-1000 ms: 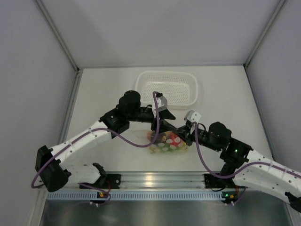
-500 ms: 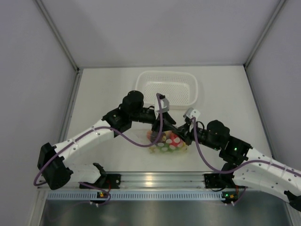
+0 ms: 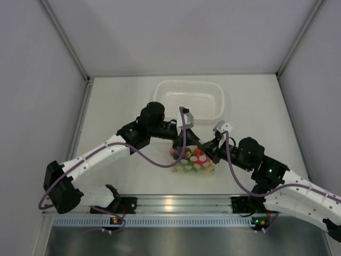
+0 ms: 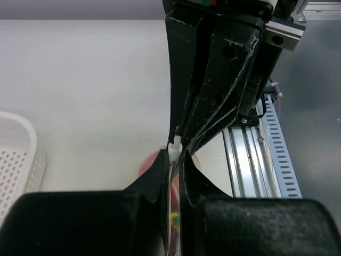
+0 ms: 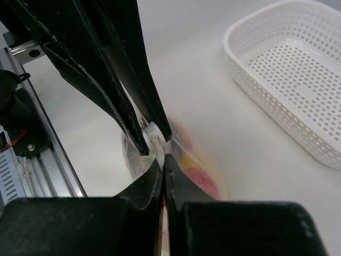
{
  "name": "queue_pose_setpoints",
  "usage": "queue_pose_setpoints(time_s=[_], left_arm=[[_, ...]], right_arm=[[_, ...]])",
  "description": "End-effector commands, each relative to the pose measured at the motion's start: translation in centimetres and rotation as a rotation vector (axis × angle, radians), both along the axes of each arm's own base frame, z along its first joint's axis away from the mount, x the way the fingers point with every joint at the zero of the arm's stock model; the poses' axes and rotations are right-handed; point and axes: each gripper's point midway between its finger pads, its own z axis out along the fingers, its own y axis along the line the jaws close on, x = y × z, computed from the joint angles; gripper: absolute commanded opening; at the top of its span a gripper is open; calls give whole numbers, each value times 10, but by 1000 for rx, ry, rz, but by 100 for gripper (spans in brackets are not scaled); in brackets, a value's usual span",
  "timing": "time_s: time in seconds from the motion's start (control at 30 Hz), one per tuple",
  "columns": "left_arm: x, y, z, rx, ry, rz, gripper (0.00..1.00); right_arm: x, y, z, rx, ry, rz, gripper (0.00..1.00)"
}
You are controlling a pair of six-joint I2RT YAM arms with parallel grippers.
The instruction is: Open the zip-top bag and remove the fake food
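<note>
Both left hand [image 4: 174, 162] and right hand [image 5: 163, 160] are clamping the zip-top bag [image 3: 192, 163] at its mouth; opening is probably needing opposite pulls next.

Plain pale grey wall panels [image 3: 181, 32] close three sides, thin metal corner strips [image 3: 64, 37] at the joins. Matte white bench [image 3: 117, 106], evenly lit. Silver aluminium rail [image 3: 176, 202] along near edge, light glare on it.
</note>
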Motion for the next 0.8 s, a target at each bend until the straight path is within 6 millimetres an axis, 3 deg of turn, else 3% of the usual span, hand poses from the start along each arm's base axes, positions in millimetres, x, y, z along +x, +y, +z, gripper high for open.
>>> queue_pose_setpoints(time_s=[0.0,0.37,0.6,0.77], left_arm=[[2,2,4,35,-37,-8,0],[25,9,-8,88,-50,81,0],[37,12,-15,100,-36,97,0],[49,23,-28,123,-1,145,0]], right_arm=[[4,-11,54,176,-106,-56,0],[3,-55,68,232,-143,-197,0],[-7,-64,76,249,-138,-183,0],[7,-93,80,269,-118,-361,0]])
